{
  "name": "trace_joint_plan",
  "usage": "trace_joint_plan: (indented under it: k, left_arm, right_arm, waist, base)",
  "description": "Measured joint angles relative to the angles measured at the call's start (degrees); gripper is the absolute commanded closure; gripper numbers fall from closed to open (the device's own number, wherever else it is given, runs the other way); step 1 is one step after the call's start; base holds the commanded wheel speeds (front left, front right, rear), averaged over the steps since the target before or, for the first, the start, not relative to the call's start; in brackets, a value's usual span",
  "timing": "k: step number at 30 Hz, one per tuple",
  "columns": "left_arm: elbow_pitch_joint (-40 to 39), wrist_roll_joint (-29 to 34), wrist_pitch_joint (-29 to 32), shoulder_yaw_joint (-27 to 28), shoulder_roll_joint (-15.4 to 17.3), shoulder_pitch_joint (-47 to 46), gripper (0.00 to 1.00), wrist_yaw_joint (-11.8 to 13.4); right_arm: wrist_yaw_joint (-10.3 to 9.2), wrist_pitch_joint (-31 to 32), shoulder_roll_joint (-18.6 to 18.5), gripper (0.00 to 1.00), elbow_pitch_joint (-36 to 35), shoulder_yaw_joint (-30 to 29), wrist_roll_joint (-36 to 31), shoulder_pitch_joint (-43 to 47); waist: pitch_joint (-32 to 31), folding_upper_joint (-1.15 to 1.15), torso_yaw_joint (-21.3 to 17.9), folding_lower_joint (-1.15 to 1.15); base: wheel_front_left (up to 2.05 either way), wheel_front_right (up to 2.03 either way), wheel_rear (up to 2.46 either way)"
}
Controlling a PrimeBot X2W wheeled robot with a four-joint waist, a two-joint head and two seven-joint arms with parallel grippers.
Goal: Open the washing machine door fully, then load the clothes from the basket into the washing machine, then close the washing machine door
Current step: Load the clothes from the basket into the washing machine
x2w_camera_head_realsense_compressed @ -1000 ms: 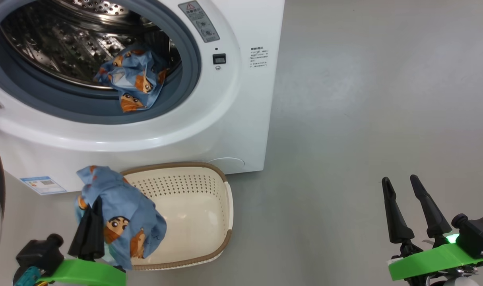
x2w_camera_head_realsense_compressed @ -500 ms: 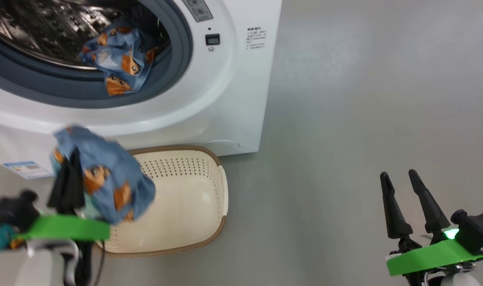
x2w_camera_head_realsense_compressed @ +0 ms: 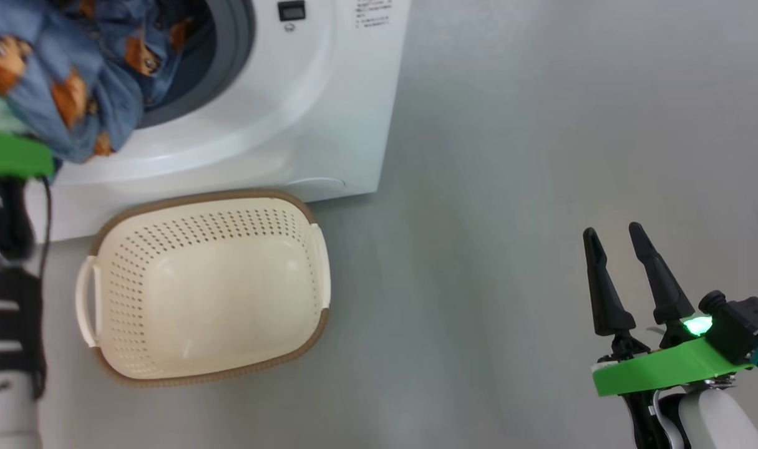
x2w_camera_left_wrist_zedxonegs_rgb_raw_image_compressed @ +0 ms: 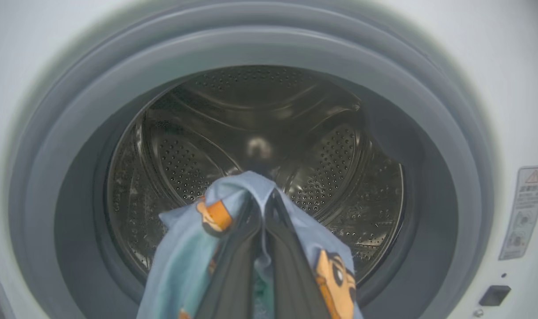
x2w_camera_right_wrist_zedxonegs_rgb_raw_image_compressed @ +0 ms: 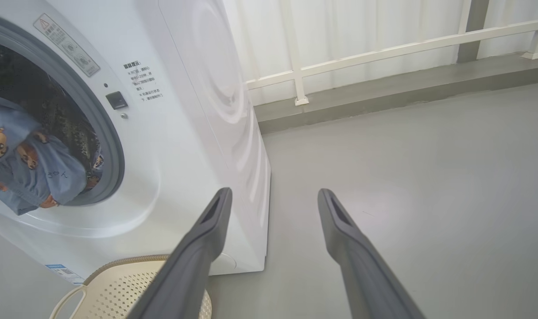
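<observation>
Grey, smooth floor (x2w_camera_head_realsense_compressed: 510, 156) spreads across the right of the head view. Upper left stands the washer (x2w_camera_head_realsense_compressed: 304, 93), a glossy white box whose grey rubber gasket (x2w_camera_left_wrist_zedxonegs_rgb_raw_image_compressed: 428, 133) rings a perforated steel drum (x2w_camera_left_wrist_zedxonegs_rgb_raw_image_compressed: 260, 133). Within the last second the left gripper (x2w_camera_left_wrist_zedxonegs_rgb_raw_image_compressed: 263, 208) has carried a garment (x2w_camera_head_realsense_compressed: 60, 81) up from the basket (x2w_camera_head_realsense_compressed: 198, 240) to the drum mouth, at the frame's upper left. The cream, hole-punched, brown-rimmed basket at lower left now lies bare. A second garment (x2w_camera_head_realsense_compressed: 160, 37), soft, crumpled blue, already lies in the drum, so loading is probably one release from done, then the door. Left gripper is clenched on cloth; right gripper (x2w_camera_head_realsense_compressed: 612, 229), lower right, stands released, holding nothing.
</observation>
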Motion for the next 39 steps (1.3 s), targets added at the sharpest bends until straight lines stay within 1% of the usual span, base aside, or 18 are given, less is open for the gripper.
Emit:
trace_joint_plan:
  k: [6, 8, 13, 22, 28, 31, 34, 39]
  left_arm:
    - [7.2, 5.2, 0.0, 0.6, 2.0, -9.1, 1.00, 0.8]
    - [9.1, 7.1, 0.0, 0.6, 2.1, -10.7, 1.00, 0.9]
    - [15.8, 9.3, 0.0, 0.5, 2.4, -15.3, 1.00, 1.4]
    - [25.7, 10.9, 0.0, -0.1, 3.8, -22.2, 1.00, 1.4]
    - [29.7, 11.7, 0.0, -0.8, 7.1, -25.4, 1.00, 1.3]
    - [28.9, 12.0, 0.0, -1.1, 7.6, -26.9, 1.00, 0.8]
    - [22.1, 13.6, 0.0, -1.2, 9.0, -28.0, 1.00, 0.8]
    - [9.9, 14.6, 0.0, 1.1, 9.7, -28.1, 1.00, 0.8]
  right_arm:
    - [0.00, 0.0, 1.1, 0.00, -0.1, 0.4, 0.0, -2.1]
    - [0.00, 0.0, 1.4, 0.00, -0.2, 0.6, 0.0, -2.4]
    - [0.00, 0.0, 1.7, 0.00, -0.3, 1.8, 0.1, -3.4]
    - [0.00, 0.0, 3.1, 0.00, -0.9, 2.7, 0.1, -5.1]
    - [0.00, 0.0, 3.3, 0.00, -1.0, 4.1, 0.1, -5.8]
    - [0.00, 0.0, 3.4, 0.00, -1.2, 4.5, 0.5, -5.8]
    - [0.00, 0.0, 3.5, 0.00, -1.5, 5.4, 0.5, -5.8]
    - [0.00, 0.0, 3.6, 0.00, -2.0, 5.4, 0.6, -6.1]
  waist:
    - [3.2, 0.00, -2.1, 0.00]
    - [4.1, 0.00, -2.9, 0.00]
    - [6.7, 0.00, -4.6, 0.00]
    - [11.2, 0.00, -7.1, 0.00]
    - [12.7, 0.00, -9.4, 0.00]
    - [13.3, 0.00, -10.3, 0.00]
    - [14.2, 0.00, -11.3, 0.00]
    - [15.6, 0.00, -12.1, 0.00]
  base:
    - [0.00, 0.00, 0.00]
    - [0.00, 0.00, 0.00]
    - [0.00, 0.00, 0.00]
    - [0.00, 0.00, 0.00]
    - [0.00, 0.00, 0.00]
    - [0.00, 0.00, 0.00]
    - [0.00, 0.00, 0.00]
    - [0.00, 0.00, 0.00]
